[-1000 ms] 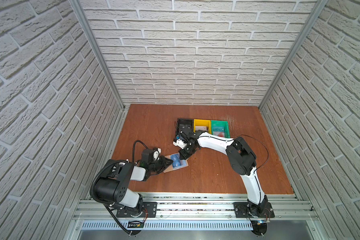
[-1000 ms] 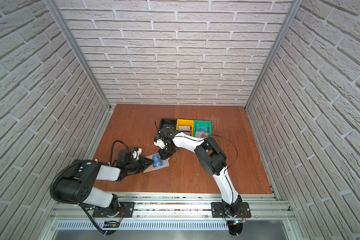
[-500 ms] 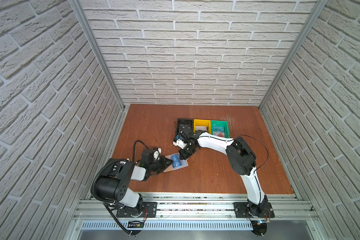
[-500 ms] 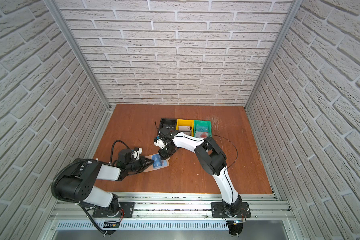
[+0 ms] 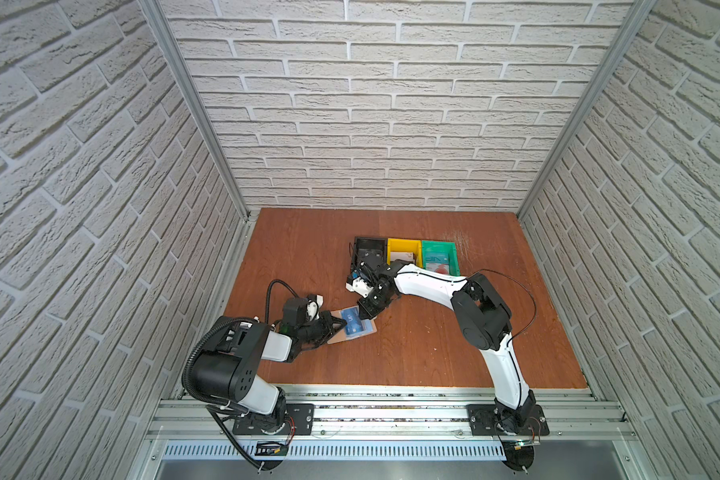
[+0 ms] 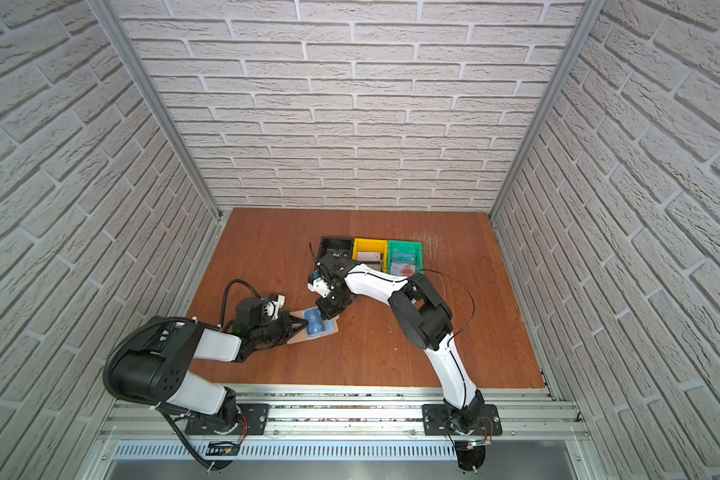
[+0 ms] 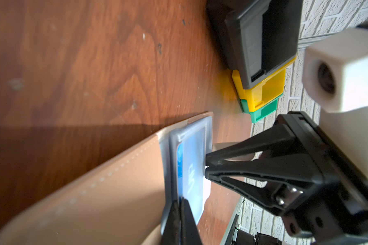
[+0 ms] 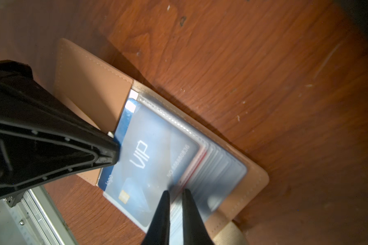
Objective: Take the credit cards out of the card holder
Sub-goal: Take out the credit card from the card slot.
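Credit card (image 8: 140,157) reading "VIP" pinched by left hand (image 7: 180,201); right hand (image 8: 175,195) clamps card holder (image 8: 89,84).

On my screens, in both top views: a black bin (image 5: 370,240), a yellow bin (image 5: 404,242) and a green bin (image 5: 438,243) stand touching in a row, yellow between the others, on the brown wooden table (image 5: 412,349). White brick-pattern walls (image 5: 371,124) enclose three sides. An aluminium rail (image 5: 391,420) borders the front.

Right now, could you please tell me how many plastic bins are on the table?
3, side by side in one row: black bin partly behind the right arm, yellow bin in the middle, green bin at the other end.
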You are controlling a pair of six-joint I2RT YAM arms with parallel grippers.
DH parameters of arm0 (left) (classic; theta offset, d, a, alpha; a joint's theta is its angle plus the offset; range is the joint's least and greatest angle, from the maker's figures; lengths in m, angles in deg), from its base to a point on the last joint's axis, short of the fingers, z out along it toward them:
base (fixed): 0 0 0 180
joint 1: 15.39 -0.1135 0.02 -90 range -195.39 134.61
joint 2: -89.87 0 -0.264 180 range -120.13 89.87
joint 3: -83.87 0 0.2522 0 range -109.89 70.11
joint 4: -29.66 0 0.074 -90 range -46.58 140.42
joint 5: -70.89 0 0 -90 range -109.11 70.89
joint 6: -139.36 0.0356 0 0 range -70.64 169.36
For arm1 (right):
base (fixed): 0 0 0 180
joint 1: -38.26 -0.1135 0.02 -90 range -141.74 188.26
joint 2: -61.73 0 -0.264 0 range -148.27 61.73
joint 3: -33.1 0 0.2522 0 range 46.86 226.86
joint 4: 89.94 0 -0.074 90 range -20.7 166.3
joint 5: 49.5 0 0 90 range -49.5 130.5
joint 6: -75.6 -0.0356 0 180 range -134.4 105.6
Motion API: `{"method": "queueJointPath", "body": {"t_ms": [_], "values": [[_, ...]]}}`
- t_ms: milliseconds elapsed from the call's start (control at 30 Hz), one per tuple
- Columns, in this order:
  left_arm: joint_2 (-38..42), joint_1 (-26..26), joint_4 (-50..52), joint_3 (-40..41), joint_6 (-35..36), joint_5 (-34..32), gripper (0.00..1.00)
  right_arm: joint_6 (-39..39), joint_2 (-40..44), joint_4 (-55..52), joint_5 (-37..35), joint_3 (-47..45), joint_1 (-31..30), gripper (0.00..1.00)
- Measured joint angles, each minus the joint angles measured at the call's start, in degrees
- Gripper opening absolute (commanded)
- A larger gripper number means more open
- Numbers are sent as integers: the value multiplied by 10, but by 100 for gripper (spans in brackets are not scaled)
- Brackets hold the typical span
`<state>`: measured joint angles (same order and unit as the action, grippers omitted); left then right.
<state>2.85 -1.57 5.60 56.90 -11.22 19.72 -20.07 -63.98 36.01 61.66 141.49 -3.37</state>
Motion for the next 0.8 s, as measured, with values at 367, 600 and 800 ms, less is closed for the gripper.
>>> {"method": "queueJointPath", "body": {"t_ms": [367, 600, 800], "values": [[35, -33, 27, 21, 26, 15, 0, -9, -6, 6, 21, 2, 0, 15], [107, -63, 126, 27, 59, 16, 1, -14, -13, 13, 40, 7, 0, 15], [151, -74, 192, 28, 76, 13, 1, -14, -15, 15, 49, 8, -3, 15]]}}
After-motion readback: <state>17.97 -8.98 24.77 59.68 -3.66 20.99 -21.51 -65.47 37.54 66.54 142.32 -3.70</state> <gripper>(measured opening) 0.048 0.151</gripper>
